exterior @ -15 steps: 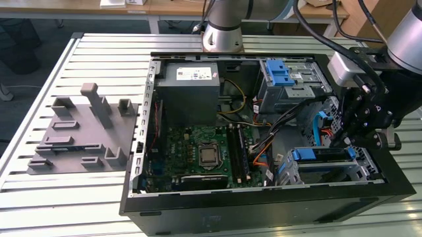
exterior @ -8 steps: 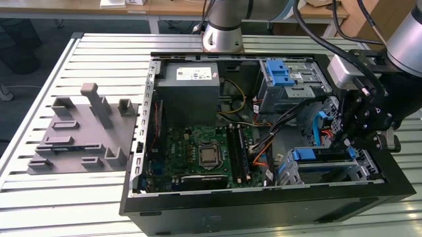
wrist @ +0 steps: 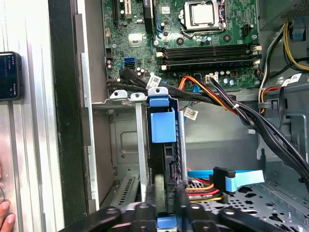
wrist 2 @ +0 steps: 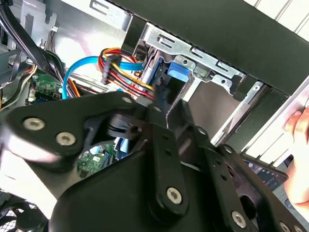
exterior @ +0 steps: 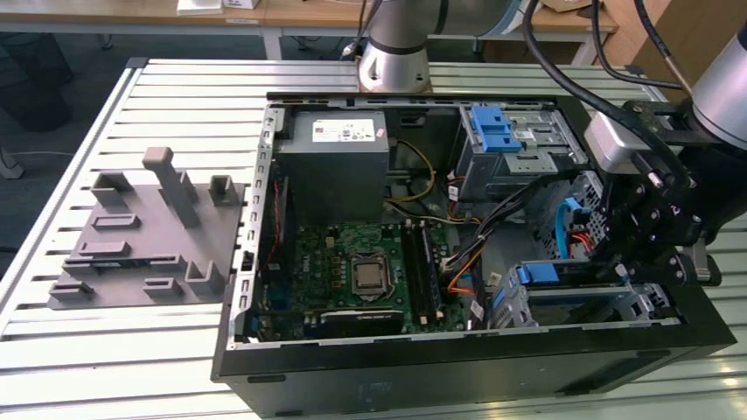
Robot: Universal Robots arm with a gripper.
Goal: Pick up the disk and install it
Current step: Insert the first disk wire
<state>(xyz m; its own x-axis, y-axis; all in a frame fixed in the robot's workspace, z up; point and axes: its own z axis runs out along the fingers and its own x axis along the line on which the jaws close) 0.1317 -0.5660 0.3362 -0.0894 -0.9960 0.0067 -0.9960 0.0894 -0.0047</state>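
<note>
On the slatted metal table (exterior: 70, 350) an open PC case (exterior: 467, 367) lies on its side, a grey fixture (exterior: 140, 236) just beside it toward the exterior view's left; desks stand behind; inside, the board (exterior: 356, 271) lies bare, cables crowding the drive corner; the disk (wrist: 163, 125) stands on edge in the bay cage (wrist: 120, 140) by the case wall, the gripper (wrist: 166, 193) closed narrowly around its rear end; a hand (wrist 2: 301, 145) rests outside the case.

A slatted table (exterior: 164, 96) carries a computer case (exterior: 467, 367) and grey fixture (exterior: 146, 236).
</note>
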